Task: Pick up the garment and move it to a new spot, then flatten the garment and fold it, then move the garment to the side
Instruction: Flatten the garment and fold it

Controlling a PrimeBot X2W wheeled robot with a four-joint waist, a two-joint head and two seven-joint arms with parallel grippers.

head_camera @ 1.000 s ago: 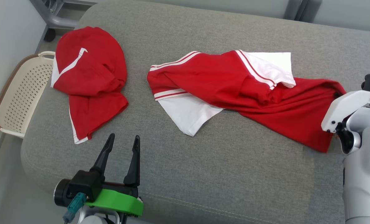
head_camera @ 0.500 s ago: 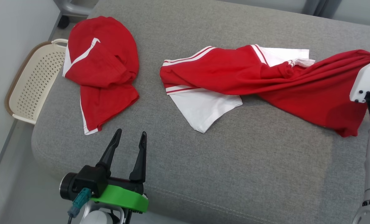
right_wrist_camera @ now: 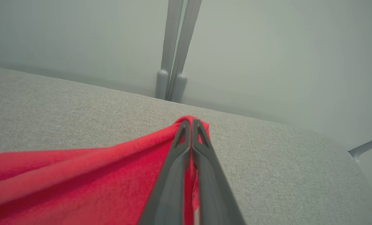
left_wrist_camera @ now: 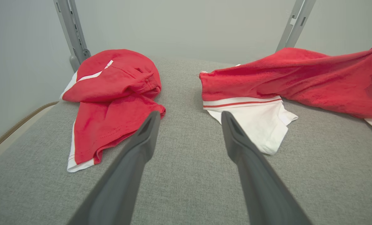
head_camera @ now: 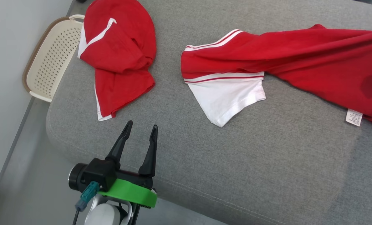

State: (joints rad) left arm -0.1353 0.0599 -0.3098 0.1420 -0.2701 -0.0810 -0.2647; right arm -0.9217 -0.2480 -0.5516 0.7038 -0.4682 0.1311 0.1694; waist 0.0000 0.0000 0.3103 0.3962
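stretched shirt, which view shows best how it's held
Right wrist view: close up, the right gripper is shut on a red pinch of the shirt. The head view gives its body, white sleeve and label across the cushion; the left wrist view shows it sloping up toward the right.

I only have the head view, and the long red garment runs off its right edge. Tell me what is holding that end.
Observer: The right gripper is shut on a bunched edge of the red garment; a fold of cloth pokes out past its tips.
Operator: Report whether that end is off the cushion.
Observer: In the left wrist view it hangs raised above the grey cushion, sloping down to the white sleeve, which lies on the cushion.
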